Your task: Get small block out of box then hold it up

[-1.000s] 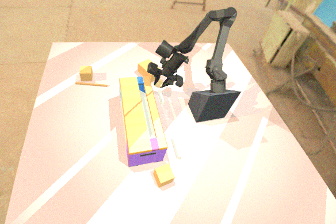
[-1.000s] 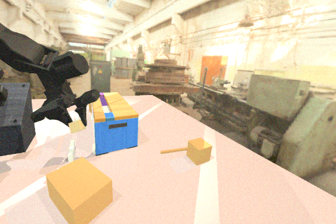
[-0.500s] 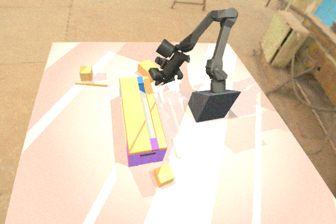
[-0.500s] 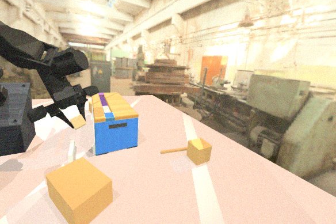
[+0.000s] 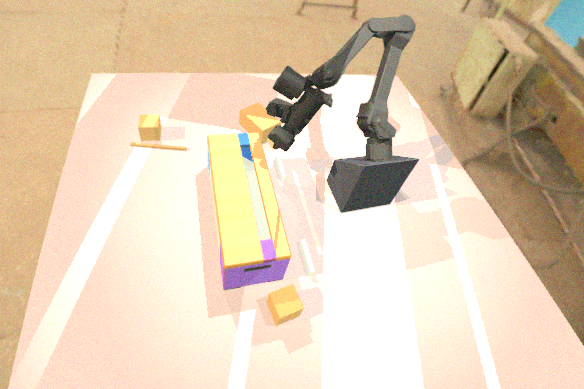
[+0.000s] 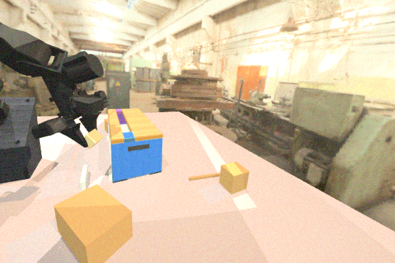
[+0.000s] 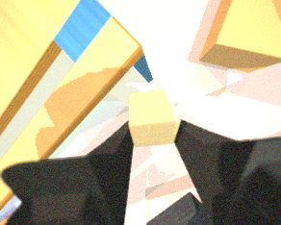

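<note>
Exterior view: end effector (image 6: 88, 138) grips the small block (image 6: 93, 137) above table, just beside box's (image 6: 136, 157) blue end.

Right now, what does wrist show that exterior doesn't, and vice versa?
Wrist only: both fingers flanking the pale block, their tips at its two sides, and the table far below it.

Exterior only: the box's blue end with its dark slot and the mallet.

Both: the gripper shut on the block, the striped box top, a big orange cube.
</note>
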You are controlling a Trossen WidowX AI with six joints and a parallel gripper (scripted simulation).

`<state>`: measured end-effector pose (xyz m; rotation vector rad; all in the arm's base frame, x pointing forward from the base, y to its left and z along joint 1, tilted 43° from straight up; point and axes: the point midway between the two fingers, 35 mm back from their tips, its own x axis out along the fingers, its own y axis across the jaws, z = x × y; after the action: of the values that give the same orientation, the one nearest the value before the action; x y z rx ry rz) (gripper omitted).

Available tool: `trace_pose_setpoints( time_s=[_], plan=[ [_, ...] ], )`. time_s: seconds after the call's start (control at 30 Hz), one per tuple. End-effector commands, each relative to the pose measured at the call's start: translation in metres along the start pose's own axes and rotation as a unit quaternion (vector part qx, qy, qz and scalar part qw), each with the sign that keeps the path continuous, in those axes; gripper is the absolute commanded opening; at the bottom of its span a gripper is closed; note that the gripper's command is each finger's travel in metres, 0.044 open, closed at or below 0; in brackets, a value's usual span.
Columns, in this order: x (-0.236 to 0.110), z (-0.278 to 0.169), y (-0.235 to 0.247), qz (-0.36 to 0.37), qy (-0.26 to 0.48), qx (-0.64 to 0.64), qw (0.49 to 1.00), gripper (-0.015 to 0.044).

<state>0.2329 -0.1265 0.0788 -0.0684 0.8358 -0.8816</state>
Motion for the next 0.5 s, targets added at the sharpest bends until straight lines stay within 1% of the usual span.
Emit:
trace_pose_setpoints(
  time_s=[0.0, 0.23, 0.47],
  plan=[
    [-0.004, 0.001, 0.000, -0.004, -0.003, -0.084, 0.996, 0.0000],
    [-0.009, 0.001, 0.000, -0.010, -0.006, -0.218, 0.976, 0.0000],
    [-0.014, 0.001, 0.000, -0.017, -0.007, -0.347, 0.938, 0.0000]
  ],
)
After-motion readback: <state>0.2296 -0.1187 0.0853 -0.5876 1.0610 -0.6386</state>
